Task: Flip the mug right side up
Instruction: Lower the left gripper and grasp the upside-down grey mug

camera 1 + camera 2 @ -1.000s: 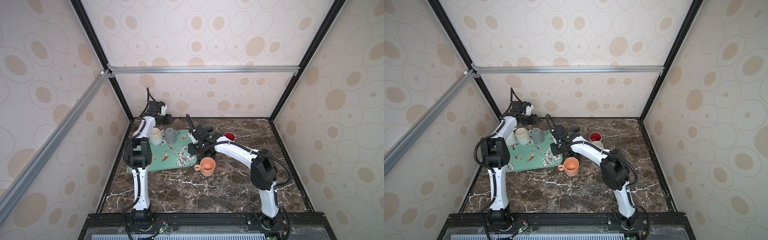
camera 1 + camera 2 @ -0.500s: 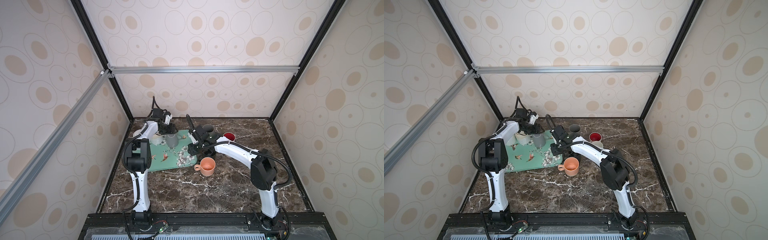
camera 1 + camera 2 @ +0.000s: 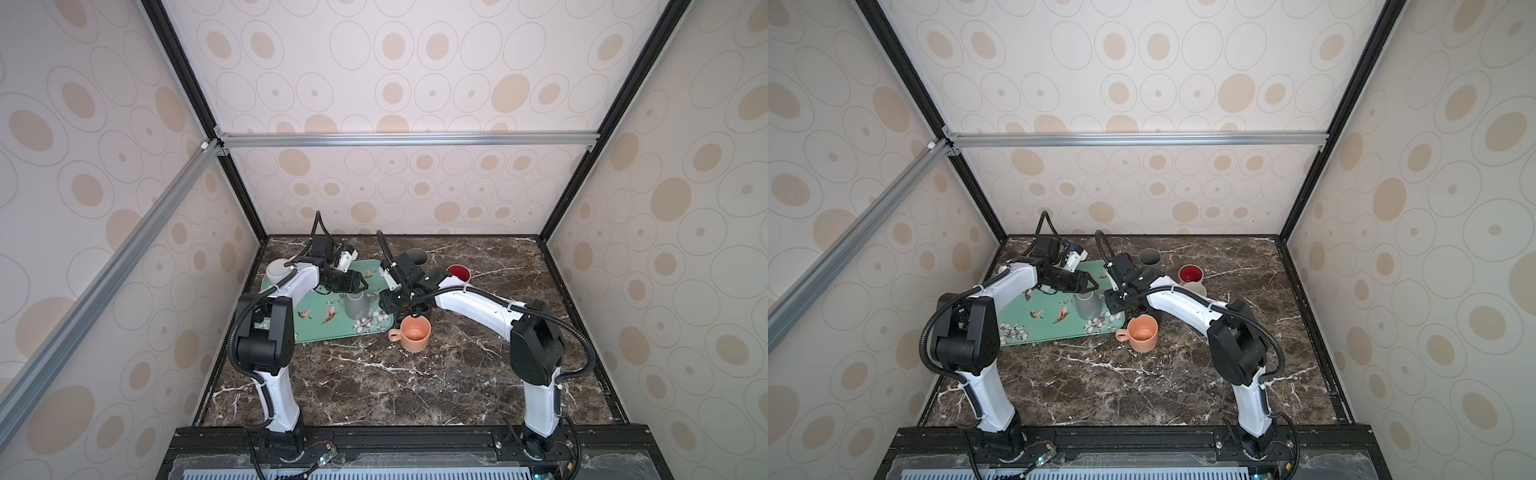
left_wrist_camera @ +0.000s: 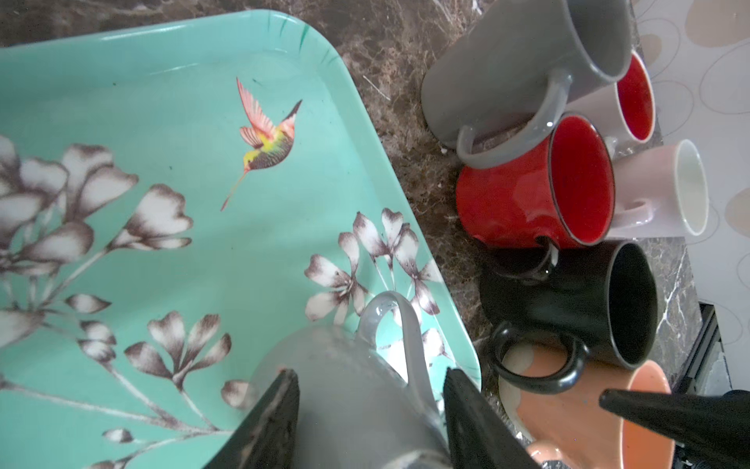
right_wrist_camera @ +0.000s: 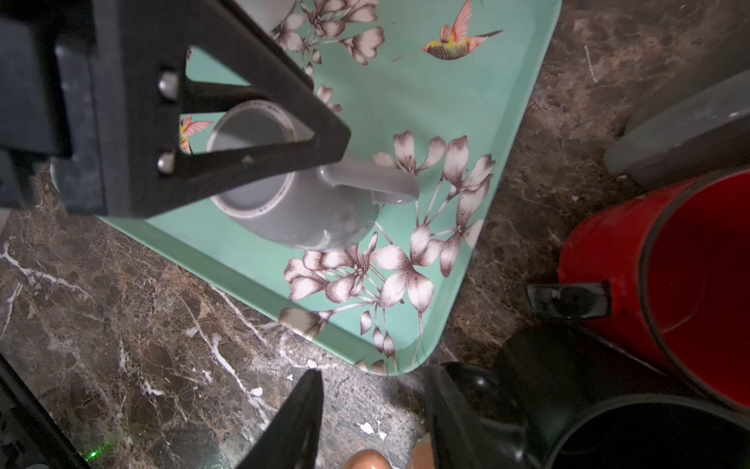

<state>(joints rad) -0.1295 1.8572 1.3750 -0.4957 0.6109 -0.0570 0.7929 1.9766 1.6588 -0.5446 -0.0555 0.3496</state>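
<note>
A grey mug [image 3: 355,307] [image 3: 1088,305] stands upside down, base up, on the teal tray [image 3: 316,328] [image 3: 1059,332], near its front right corner. My left gripper [image 3: 360,286] [image 3: 1092,286] reaches over it from the back. In the left wrist view the left gripper [image 4: 370,372] is open and its fingers straddle the mug [image 4: 345,385] closely, with the handle beside one finger. The right wrist view shows the mug [image 5: 308,211] under that finger frame. My right gripper [image 3: 411,311] [image 5: 377,373] hangs open over bare marble beside the tray's corner, holding nothing.
Right of the tray [image 4: 162,101] stand upright mugs: orange [image 3: 413,334] [image 3: 1142,332], black [image 4: 588,296] [image 5: 608,426], red [image 4: 519,195] [image 5: 669,264], a tall grey one [image 3: 417,257] and a red-lined one [image 3: 458,273]. A pale mug [image 3: 277,270] sits at the tray's far left corner.
My left arm swung from the tray's back edge forward and right onto the grey mug. The mug now stands nearer the tray's front right corner. The right arm has moved only slightly.
</note>
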